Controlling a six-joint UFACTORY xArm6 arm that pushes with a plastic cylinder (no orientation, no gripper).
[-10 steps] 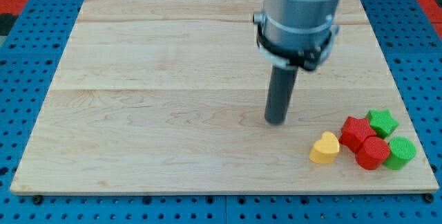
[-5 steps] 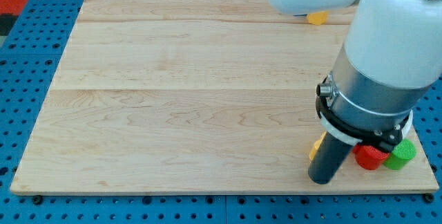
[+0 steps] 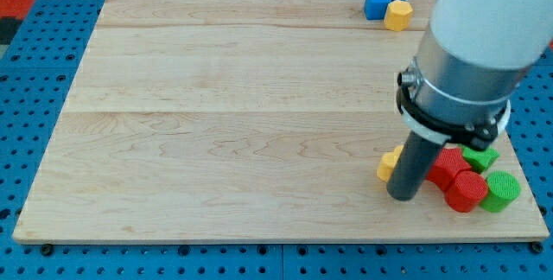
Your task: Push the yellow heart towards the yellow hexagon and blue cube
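wooden board (image 3: pixel 216 98) on blue pegboard. no pincer, just my tip (image 3: pixel 403 197), touching the yellow heart (image 3: pixel 388 165) at its left. yellow hexagon (image 3: pixel 397 15) and blue cube (image 3: pixel 377 3) sit far above. a glancing push may scatter the red blocks (image 3: pixel 458 179).

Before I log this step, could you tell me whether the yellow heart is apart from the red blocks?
Cannot tell: my tip and rod hide most of the yellow heart, covering any gap to the red blocks.

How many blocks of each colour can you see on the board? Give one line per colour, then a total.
Yellow: 2, the yellow heart, partly hidden by my tip, and the yellow hexagon
Blue: 2, the blue cube and another blue block beside it
Red: 2
Green: 2
Total: 8
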